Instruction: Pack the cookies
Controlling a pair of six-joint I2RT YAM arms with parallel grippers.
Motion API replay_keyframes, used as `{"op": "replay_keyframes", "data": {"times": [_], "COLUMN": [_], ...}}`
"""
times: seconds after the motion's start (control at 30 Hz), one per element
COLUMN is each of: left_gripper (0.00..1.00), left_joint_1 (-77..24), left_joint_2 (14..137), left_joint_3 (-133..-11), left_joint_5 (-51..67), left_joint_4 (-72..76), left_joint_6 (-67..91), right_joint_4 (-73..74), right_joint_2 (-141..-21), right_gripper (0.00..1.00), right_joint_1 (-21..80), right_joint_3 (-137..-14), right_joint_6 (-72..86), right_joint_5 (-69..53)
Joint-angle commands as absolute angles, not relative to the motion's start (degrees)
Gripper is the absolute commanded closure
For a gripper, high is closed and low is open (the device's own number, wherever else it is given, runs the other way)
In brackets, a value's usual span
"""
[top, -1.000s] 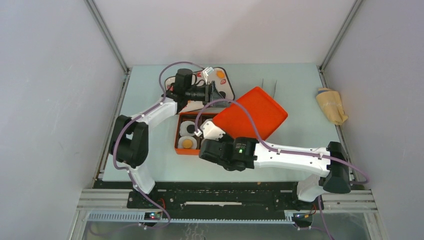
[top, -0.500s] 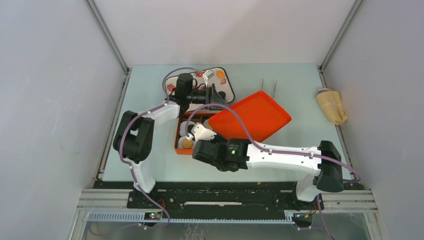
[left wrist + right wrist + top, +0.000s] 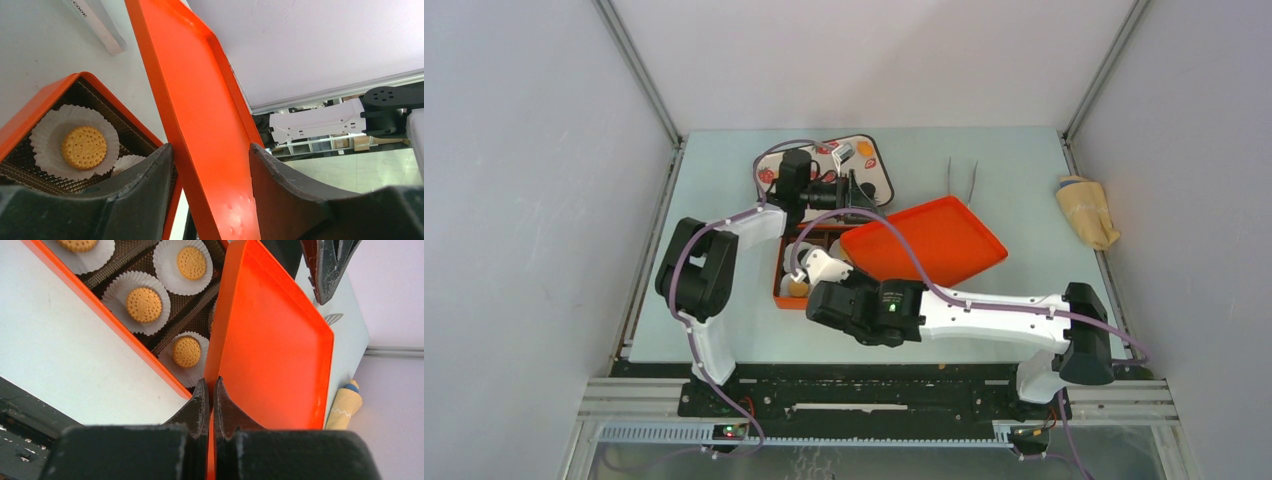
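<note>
The right claw (image 3: 211,396) is clamped on the near rim of the flat orange rectangular lid (image 3: 270,340), which leans over the orange box (image 3: 107,316) on the pale surface (image 3: 60,355). 4 golden round cookies (image 3: 144,304) sit in white paper cups (image 3: 118,294) at upper left. The left claw (image 3: 211,146) is spread apart, holding nothing.

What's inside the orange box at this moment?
Golden cookies sit in white paper cups within the box. Four show; the tilted lid, pinched by the right gripper, hides the rest.
</note>
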State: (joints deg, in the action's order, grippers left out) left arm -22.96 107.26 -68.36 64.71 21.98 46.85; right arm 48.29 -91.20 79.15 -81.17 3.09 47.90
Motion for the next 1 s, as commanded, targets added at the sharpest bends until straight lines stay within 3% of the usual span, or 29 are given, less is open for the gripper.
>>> {"op": "replay_keyframes", "data": {"times": [0.0,0.53,0.97], "left_gripper": [0.38,0.38,0.4], "left_joint_1": [-23.28,-21.61,-19.78], "left_joint_2": [106.63,111.17,112.21], "left_joint_3": [-70.12,-83.36,-87.94], "left_joint_5": [68.61,64.96,56.87], "left_joint_4": [23.66,-13.53,-26.19], "left_joint_6": [48.15,25.01,21.68], "right_joint_4": [44.68,49.02,50.65], "right_joint_2": [-87.29,-86.4,-85.91], "right_gripper": [1.0,1.0,1.0], "right_joint_1": [80.64,85.47,85.37], "right_joint_3": [-81.58,-82.76,-82.54], "right_joint_6": [0.37,2.12,1.69], "right_joint_5": [51.81,56.79,61.48]}}
